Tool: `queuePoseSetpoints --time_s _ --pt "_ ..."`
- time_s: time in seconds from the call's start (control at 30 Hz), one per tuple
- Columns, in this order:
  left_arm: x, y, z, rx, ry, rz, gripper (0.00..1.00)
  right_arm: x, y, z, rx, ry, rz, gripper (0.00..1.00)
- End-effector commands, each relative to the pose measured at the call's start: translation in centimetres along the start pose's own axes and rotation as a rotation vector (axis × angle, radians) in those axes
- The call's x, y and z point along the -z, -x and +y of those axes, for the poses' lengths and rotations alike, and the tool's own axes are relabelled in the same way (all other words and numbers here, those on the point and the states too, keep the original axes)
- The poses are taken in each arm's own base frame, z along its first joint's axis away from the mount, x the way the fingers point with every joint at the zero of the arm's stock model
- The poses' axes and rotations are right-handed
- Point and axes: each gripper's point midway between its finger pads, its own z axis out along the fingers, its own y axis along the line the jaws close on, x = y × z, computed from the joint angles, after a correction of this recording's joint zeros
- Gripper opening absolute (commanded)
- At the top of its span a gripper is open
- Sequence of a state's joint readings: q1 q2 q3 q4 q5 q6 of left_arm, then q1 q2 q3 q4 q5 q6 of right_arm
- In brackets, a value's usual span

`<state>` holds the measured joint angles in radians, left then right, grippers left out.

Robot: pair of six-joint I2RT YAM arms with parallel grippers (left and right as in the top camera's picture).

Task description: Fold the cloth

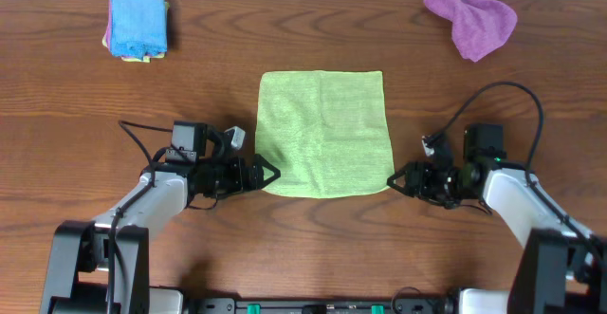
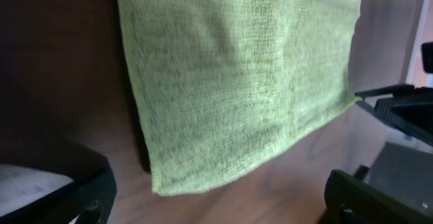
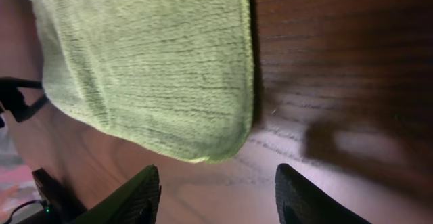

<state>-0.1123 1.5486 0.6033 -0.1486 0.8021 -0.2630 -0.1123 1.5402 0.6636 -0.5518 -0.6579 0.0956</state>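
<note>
Cloth [image 1: 324, 134] flat mid-desk [image 1: 303, 248]; left hand [image 1: 268, 174] and right hand [image 1: 394, 179], both open and empty, each face 1 front corner.

Matt, finely ribbed microfibre cloth [image 1: 323, 134] on smooth, faintly glossy wooden table [image 1: 285, 29]

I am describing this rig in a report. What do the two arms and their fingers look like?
The left arm and right arm have light grey links and black joints. The left fingers and right fingers are black. A thin black cable loops above each wrist.
</note>
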Motion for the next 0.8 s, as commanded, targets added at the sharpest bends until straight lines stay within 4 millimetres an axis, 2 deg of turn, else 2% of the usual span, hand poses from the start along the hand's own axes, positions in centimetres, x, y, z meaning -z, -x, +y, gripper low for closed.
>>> queuePoseSetpoints --time_s 0.0,0.23,0.47,0.63,0.67,0.77 --pt "-0.1 0.4 0.6 0.005 0.031 -0.018 1.00 -0.7 -0.5 0.3 0.002 0.027 0.024 0.54" --pt "-0.7 -0.3 1.0 0.038 0.019 0.020 1.00 -0.8 0.5 0.4 0.014 0.031 -0.013 0.57" --pt "-1.7 -1.3 0.6 0.071 -0.064 0.081 1.00 -0.9 1.1 0.4 0.002 0.035 -0.032 0.59" --pt "-1.7 -1.7 0.7 0.102 -0.063 0.096 1.00 -2.2 0.3 0.8 0.005 0.036 0.013 0.58" --pt "-1.7 -1.8 0.6 0.111 -0.065 0.102 0.95 -2.6 0.3 1.0 0.000 0.037 0.020 0.57" --pt "-1.6 -2.4 0.5 0.133 -0.074 0.126 0.94 -3.2 0.2 1.3 -0.004 0.039 0.031 0.55"
